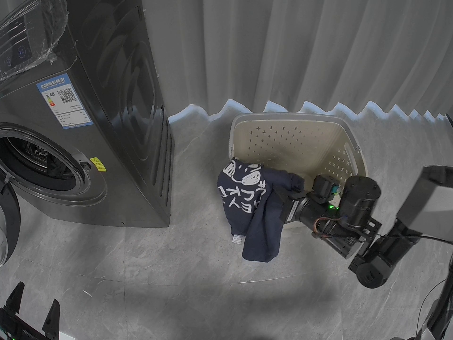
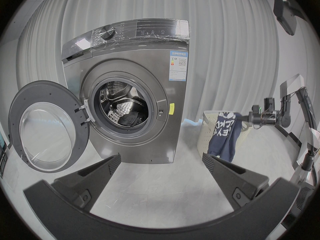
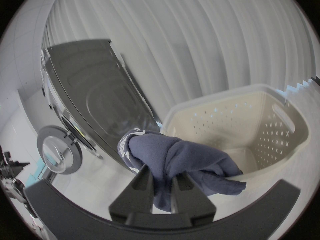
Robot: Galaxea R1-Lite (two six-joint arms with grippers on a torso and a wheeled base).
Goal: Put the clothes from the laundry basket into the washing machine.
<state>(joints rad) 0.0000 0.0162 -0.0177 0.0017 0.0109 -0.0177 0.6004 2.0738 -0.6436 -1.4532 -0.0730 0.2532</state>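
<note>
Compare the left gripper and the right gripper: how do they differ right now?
The left gripper has open, empty jaws; the right gripper has jaws shut on the navy garment. The left gripper faces the open washing machine; the right gripper is by the laundry basket. Both have dark jaws.

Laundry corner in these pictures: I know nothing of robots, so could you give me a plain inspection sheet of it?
Surface: grey tiled floor.
Job's things: dark grey front-loading washing machine, round door open, dark garment in the drum; cream perforated plastic laundry basket; navy printed garment hanging at its rim.
Clutter: nothing seen.
Grippers: right gripper shut on the navy printed garment; left gripper open, holding nothing.
Cables: thin wires at the right wrist.
Surroundings: pale pleated curtain.
</note>
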